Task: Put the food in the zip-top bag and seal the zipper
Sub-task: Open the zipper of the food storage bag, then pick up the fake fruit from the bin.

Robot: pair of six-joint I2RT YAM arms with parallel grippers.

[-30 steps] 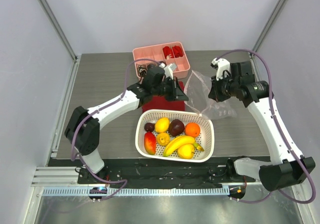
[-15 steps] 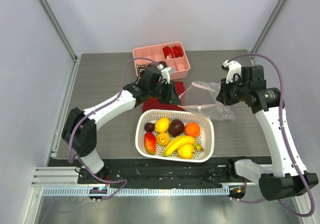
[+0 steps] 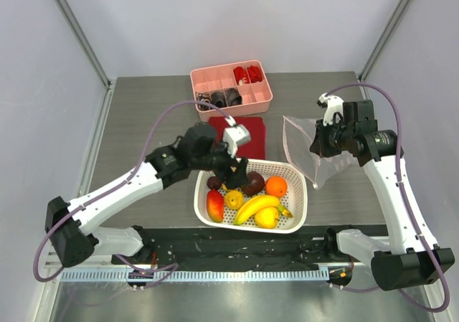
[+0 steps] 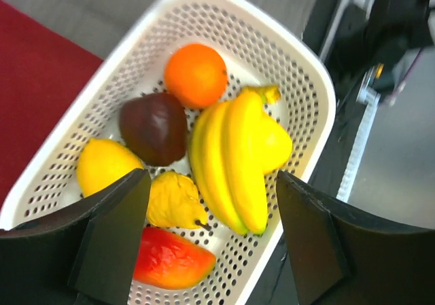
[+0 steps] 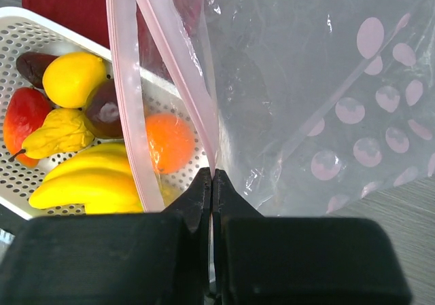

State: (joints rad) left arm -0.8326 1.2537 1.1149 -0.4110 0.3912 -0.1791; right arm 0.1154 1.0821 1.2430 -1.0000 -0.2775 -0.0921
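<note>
Left gripper [image 4: 211, 206] spread over basket [image 4: 319, 101]: straddle banana [image 4: 238, 162] crosswise. Right gripper [image 5: 212, 177] pinching bag [image 5: 306, 81] rim; hold mouth open.

white perforated basket [image 4: 299, 74], yellow banana [image 3: 256, 207], pink tray [image 3: 267, 100], red mat [image 3: 254, 139]

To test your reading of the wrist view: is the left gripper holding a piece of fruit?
No: the left gripper hangs open over the white basket, nothing between its fingers, the banana lying below.
</note>
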